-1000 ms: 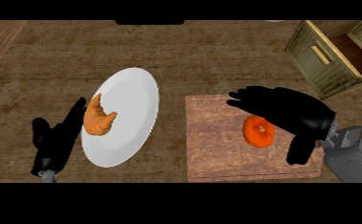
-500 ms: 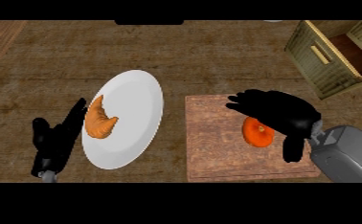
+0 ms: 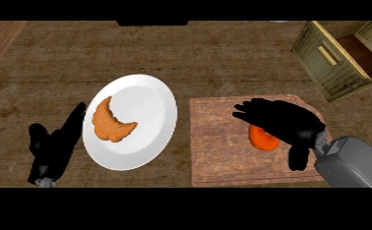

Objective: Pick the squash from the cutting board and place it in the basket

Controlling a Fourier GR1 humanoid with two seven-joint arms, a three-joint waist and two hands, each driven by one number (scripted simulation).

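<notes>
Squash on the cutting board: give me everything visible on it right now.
The squash is orange, smooth and rounded; only part of it shows. It lies on the wooden cutting board, toward the board's right side. The right hand is over it, covering its upper and right portions, fingers extending past it to the left. Whether the hand grips it cannot be told. It is not in the basket.

Dark wooden tabletop [image 3: 181, 52] with visible grain running across the view, evenly and dimly lit. A dark rectangular object [image 3: 152, 23] sits at the far edge, centre; its identity cannot be determined. Plank surface appears at upper left corner [image 3: 9, 35].
</notes>
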